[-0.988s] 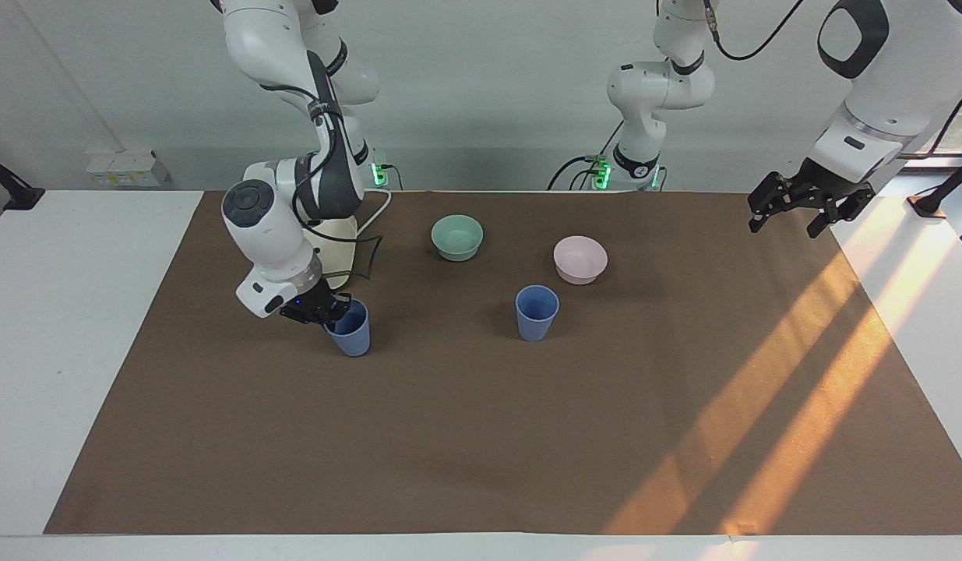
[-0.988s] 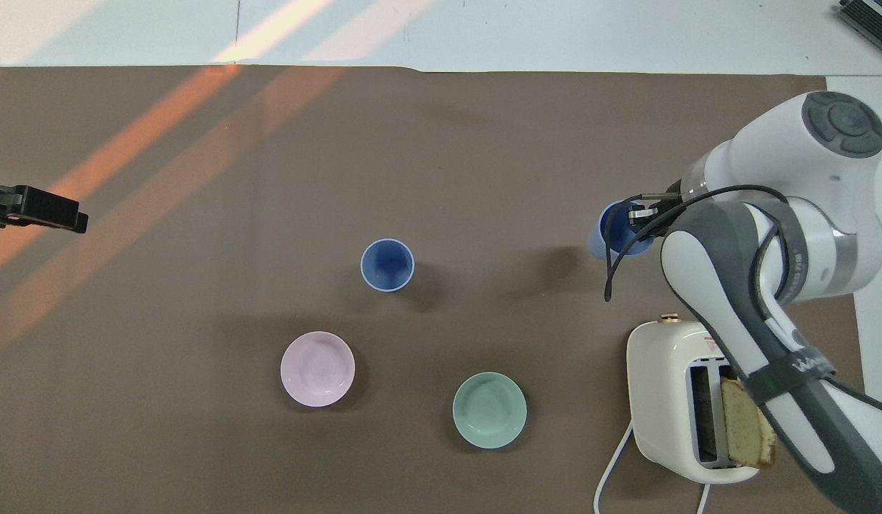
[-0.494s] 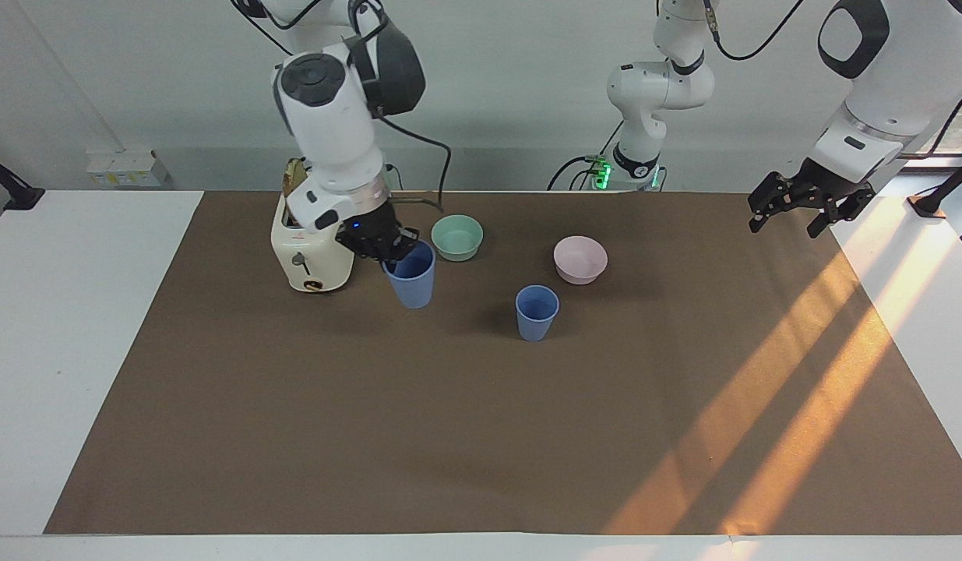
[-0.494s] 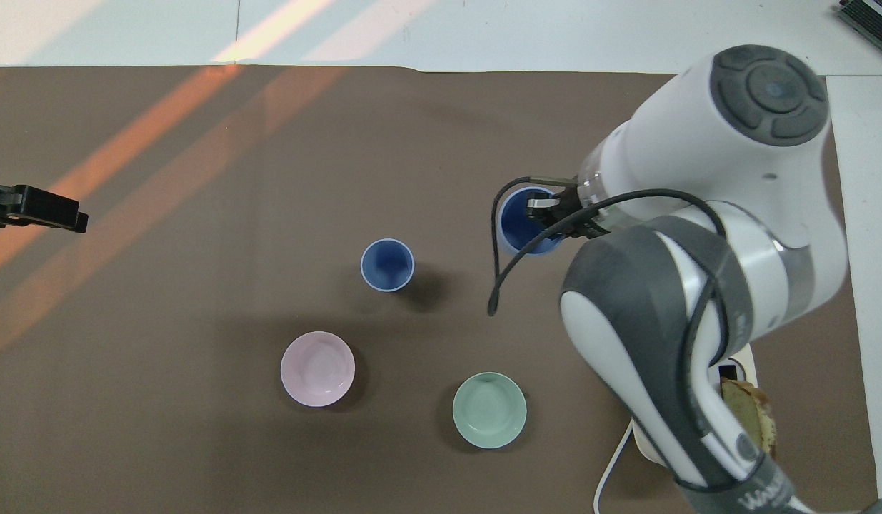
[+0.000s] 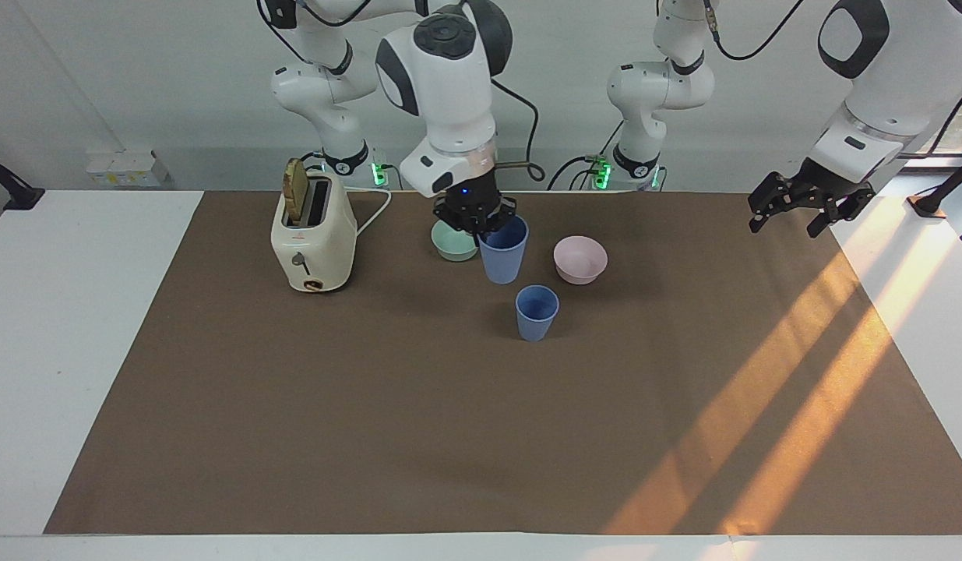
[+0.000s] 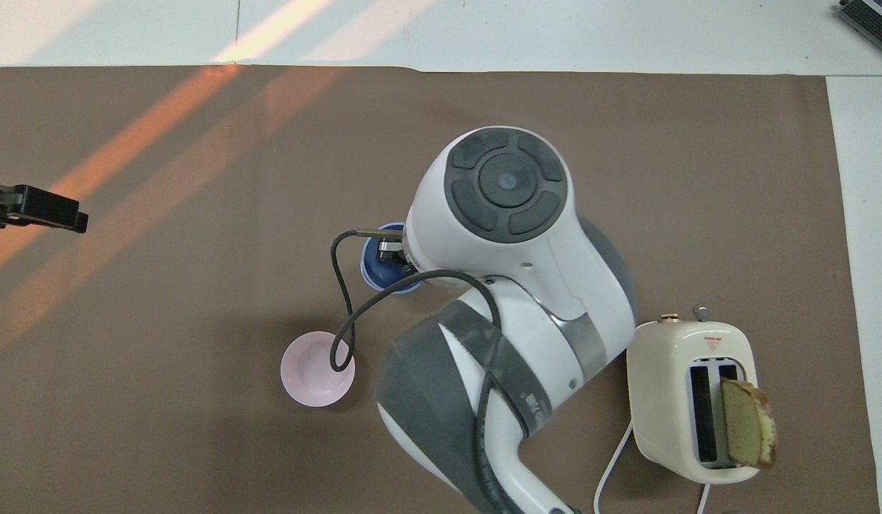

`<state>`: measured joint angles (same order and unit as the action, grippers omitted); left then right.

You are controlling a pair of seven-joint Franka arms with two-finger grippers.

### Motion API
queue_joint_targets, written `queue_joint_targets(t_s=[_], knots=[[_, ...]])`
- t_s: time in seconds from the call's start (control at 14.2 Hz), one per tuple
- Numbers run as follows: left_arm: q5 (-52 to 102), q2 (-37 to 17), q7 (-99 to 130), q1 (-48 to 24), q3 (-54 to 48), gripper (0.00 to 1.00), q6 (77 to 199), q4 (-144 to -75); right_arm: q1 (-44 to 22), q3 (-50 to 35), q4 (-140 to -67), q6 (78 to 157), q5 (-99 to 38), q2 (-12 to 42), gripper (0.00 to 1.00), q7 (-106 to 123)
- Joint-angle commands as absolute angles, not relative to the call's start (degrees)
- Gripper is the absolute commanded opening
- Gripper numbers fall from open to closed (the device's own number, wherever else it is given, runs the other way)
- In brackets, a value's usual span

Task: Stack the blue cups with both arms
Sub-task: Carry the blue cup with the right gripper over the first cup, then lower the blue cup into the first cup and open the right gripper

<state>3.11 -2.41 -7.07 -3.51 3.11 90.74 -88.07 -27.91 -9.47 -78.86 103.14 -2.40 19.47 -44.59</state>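
One blue cup (image 5: 537, 313) stands upright on the brown mat (image 5: 449, 436), farther from the robots than the two bowls. My right gripper (image 5: 486, 227) is shut on the rim of the second blue cup (image 5: 503, 255) and holds it upright in the air, clear of the standing cup. In the overhead view the right arm (image 6: 505, 214) covers that spot. Only part of a blue cup (image 6: 376, 268) shows beside its wrist, and it is the cup I hold. My left gripper (image 5: 784, 228) is open and empty, waiting over the mat's edge at the left arm's end; it also shows in the overhead view (image 6: 33, 208).
A mint-green bowl (image 5: 452, 245) sits partly hidden by the right gripper. A pale pink bowl (image 5: 579, 259) sits beside it (image 6: 317, 369). A cream toaster (image 5: 311, 238) with a slice of bread stands toward the right arm's end (image 6: 690, 400).
The right arm has lifted its blue cup off the mat near the toaster and carried it toward the standing cup, past the green bowl. The left arm has not moved.
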Motion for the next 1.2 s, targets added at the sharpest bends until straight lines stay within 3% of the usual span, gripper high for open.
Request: queue_joint_targets(t_s=[0.0,1.13], knots=[[3.52,-1.49,-6.59,-3.25,2.99,1.0,90.53,-88.86,-28.83,-9.75,-76.82,105.81,-0.18,23.46,0.0,-47.19],[3.6,-1.49,-6.77,-3.25,2.99,1.0,90.53,-88.77,-29.18,-9.67,-84.11,110.92,1.58,24.26,0.0,-47.64]])
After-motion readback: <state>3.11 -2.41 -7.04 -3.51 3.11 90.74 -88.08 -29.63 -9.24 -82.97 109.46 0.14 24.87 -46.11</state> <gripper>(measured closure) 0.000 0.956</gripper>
